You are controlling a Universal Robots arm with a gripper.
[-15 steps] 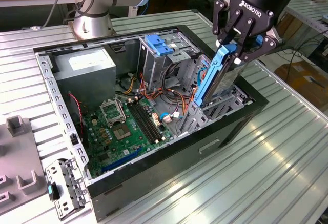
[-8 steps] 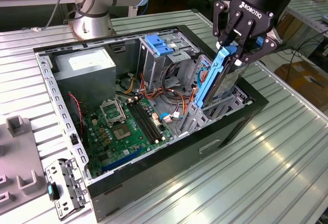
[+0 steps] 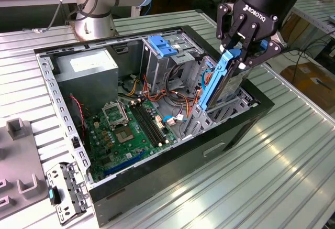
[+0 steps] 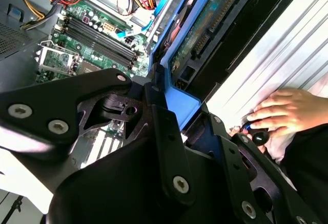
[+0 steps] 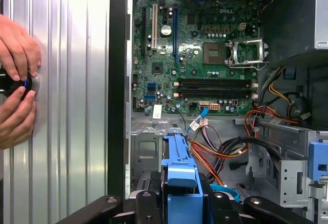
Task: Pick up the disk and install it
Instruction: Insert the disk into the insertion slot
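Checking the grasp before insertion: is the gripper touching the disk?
Touching. In the exterior view the gripper clamps the upper end of the blue-framed disk, with no gap between them.

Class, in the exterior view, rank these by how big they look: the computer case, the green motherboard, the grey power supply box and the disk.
1. computer case
2. green motherboard
3. grey power supply box
4. disk, which stands tilted, partly edge-on
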